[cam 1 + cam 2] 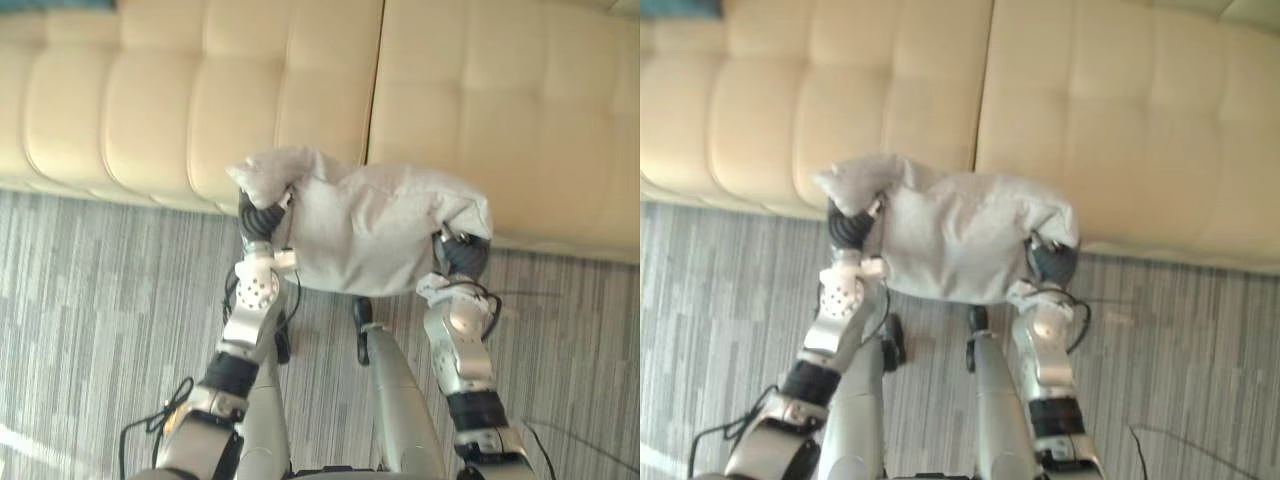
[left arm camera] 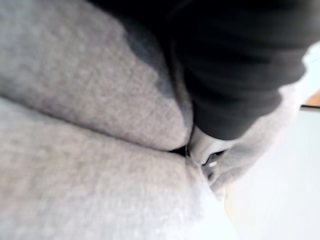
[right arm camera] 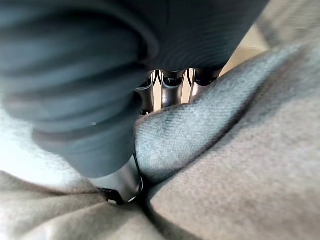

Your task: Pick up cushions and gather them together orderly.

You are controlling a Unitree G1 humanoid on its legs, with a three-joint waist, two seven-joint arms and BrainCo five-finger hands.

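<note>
Cushion: a pale grey cushion (image 1: 375, 235) is hanging slack between the two hands, over the carpet and just in front of the sofa's front edge.
Left hand: the left hand (image 1: 258, 215) is gripping the cushion's left end; the corner is bunching up above the dark cover. In the left wrist view a silver finger (image 2: 204, 146) is pressing into a fold of the cloth.
Right hand: the right hand (image 1: 462, 252) is clamping the cushion's right end, its fingers (image 3: 172, 82) curling over a ridge of fabric with the thumb (image 3: 122, 182) digging in below.
Sofa: a cream tufted sofa (image 1: 150, 110) is running across the far side.
Carpet: a grey striped carpet (image 1: 90, 280) is lying underneath.
</note>
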